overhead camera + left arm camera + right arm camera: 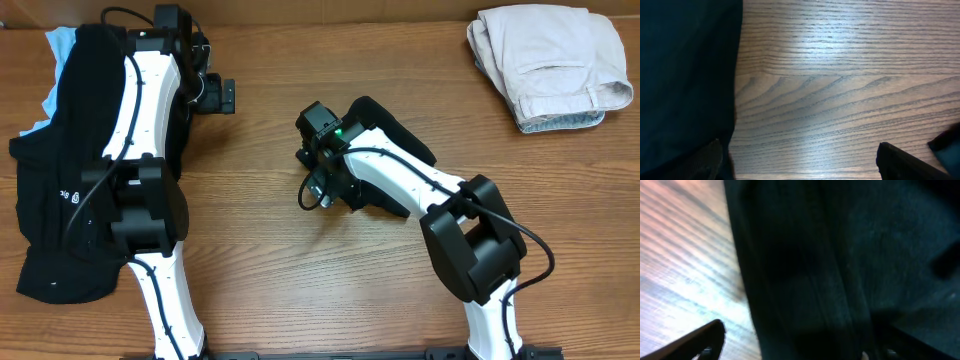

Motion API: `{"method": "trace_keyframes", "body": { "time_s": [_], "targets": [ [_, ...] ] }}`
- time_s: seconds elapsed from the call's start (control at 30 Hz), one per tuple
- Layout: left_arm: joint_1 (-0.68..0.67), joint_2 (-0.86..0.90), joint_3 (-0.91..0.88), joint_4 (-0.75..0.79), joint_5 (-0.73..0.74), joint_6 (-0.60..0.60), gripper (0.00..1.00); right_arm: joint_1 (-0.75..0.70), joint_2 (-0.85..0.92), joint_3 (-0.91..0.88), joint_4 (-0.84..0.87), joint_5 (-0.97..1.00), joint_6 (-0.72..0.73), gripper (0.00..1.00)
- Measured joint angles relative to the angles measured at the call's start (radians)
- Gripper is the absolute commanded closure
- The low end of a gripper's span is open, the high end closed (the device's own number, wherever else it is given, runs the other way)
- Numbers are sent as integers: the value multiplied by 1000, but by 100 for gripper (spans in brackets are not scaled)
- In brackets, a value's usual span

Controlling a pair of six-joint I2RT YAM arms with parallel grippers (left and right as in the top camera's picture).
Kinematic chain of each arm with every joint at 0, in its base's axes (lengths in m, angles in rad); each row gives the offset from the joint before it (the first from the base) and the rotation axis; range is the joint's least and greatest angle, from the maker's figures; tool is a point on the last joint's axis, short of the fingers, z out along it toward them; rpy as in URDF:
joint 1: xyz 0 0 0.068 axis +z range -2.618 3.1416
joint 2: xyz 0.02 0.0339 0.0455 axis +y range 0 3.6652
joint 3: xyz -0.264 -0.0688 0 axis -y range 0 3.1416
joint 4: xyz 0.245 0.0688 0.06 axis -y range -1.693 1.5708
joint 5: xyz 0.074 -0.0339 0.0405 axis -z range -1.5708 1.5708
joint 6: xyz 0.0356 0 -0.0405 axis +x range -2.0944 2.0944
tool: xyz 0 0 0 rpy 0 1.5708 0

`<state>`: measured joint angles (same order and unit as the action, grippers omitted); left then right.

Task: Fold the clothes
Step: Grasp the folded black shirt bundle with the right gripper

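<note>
Jaws of both arms wide apart; black garment [50,240] with white logo [62,196] (illegible).

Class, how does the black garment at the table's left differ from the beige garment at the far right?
The black garment is dark, the beige garment pale. The black garment lies spread and loose; the beige garment is folded compactly. The left arm reaches over the black garment; no arm is near the beige garment. Both rest on the wooden table.
</note>
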<state>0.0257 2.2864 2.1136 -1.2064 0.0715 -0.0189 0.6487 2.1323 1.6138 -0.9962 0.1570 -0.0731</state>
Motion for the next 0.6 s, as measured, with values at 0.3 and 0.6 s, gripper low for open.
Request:
{"method": "trace_keyframes", "body": {
  "time_s": [0.3, 0.6],
  "targets": [
    [0, 0, 0, 0, 0, 0, 0, -26, 25, 0, 35, 42, 21, 62],
    [0, 0, 0, -2, 0, -1, 0, -37, 25, 0, 63, 105, 71, 96]
  ]
}}
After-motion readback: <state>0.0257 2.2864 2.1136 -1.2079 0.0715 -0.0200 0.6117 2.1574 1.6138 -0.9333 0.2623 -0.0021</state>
